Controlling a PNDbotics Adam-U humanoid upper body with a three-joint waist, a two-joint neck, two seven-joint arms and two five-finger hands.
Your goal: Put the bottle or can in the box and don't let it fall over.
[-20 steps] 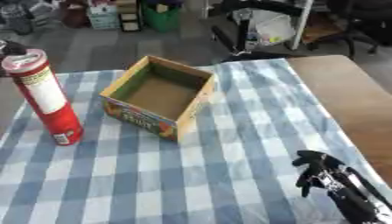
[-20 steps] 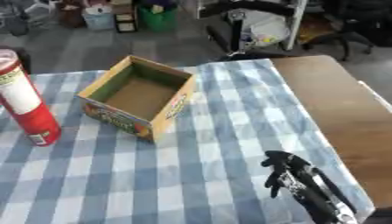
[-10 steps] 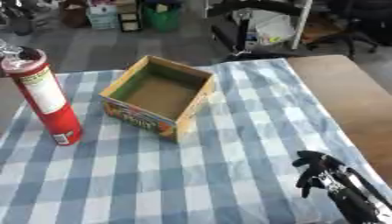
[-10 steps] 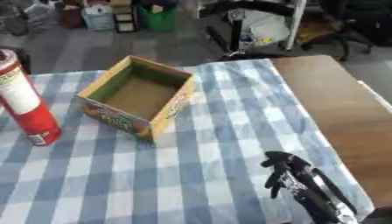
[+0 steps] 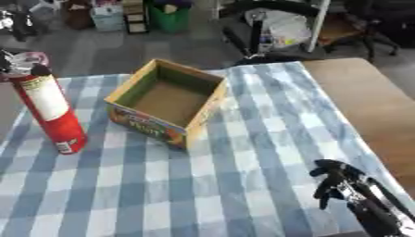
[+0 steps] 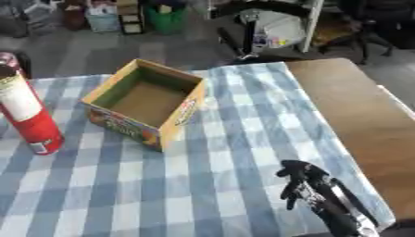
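A tall red can [image 5: 50, 111] with a white label stands upright on the checked cloth at the left. To its right, an open cardboard box [image 5: 168, 102] with printed sides stands empty, a small gap between them. A dark part of my left hand [image 5: 9, 62] shows at the can's top by the picture's left edge; its grip is hidden. My right hand [image 5: 336, 180] rests at the lower right, fingers relaxed and holding nothing, far from both can and box.
A blue-and-white checked cloth [image 5: 243, 152] covers most of the table; bare brown tabletop [image 5: 365, 102] shows at the right. Beyond the far edge stand chairs, bins and clutter on the floor [image 6: 267, 32].
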